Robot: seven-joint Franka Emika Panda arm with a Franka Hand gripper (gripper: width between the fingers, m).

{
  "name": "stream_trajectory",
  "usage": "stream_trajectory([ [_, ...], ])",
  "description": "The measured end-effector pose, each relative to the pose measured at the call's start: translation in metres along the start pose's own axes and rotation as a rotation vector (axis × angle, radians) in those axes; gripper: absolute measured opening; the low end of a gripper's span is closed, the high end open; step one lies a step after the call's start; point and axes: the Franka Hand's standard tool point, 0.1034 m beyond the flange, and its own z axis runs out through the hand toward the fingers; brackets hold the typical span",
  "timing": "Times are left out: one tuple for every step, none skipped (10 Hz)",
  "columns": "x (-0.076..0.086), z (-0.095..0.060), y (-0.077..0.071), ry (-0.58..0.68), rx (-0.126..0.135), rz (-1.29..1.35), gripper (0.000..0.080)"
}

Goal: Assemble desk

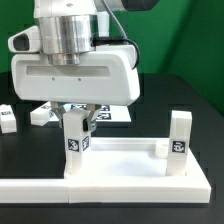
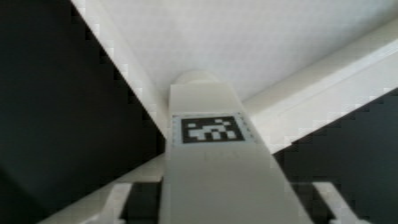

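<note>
Off the desk top (image 1: 130, 160), on the exterior view's left: one loose leg (image 1: 8, 121) and a second loose leg (image 1: 40, 115) on the black table (image 1: 175, 95), both well apart from the desk top, neither fitted

At the desk top's corner on that same side: a third leg, call it the near leg (image 1: 75, 142), upright with its tag facing out. The gripper (image 1: 76, 125) hangs right over it, one jaw on each side. In the wrist view the near leg (image 2: 215, 150) runs up between the jaws with the desk top (image 2: 267, 40) beyond. The pads press on it, so count it as grasped. Whether its foot is fully home in the socket is hidden

Behind the desk top, past the gripper: the marker board (image 1: 112, 113), partly hidden

At the desk top's other end: the far leg (image 1: 179, 135), upright

Risks, as judged:
- pads holding the near leg off-centre would likely tip it or cock it in the socket
- any sideways pull could drag the desk top along; nothing visibly clamps it
- a twist with the foot half-seated may jam it
</note>
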Motion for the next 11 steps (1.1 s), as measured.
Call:
stream_trajectory([
  [0.000, 0.000, 0.000, 0.002, -0.003, 0.122, 0.0291],
  [0.001, 0.000, 0.001, -0.002, -0.003, 0.279, 0.0291],
  [0.000, -0.001, 0.001, -0.013, -0.002, 0.474, 0.0291],
  [-0.002, -0.001, 0.000, -0.027, 0.004, 0.671, 0.0291],
  [-0.004, 0.001, -0.003, -0.066, 0.040, 0.956, 0.0291],
  [-0.002, 0.001, 0.000, -0.099, 0.077, 1.049, 0.0291],
  [-0.003, 0.000, -0.003, -0.114, 0.073, 1.114, 0.0291],
  [-0.004, -0.002, -0.009, -0.118, 0.071, 1.215, 0.0291],
  [-0.003, -0.003, -0.013, -0.119, 0.073, 1.266, 0.0291],
  [-0.003, -0.002, -0.011, -0.118, 0.071, 1.261, 0.0291],
  [-0.003, -0.002, -0.011, -0.116, 0.073, 1.228, 0.0291],
])
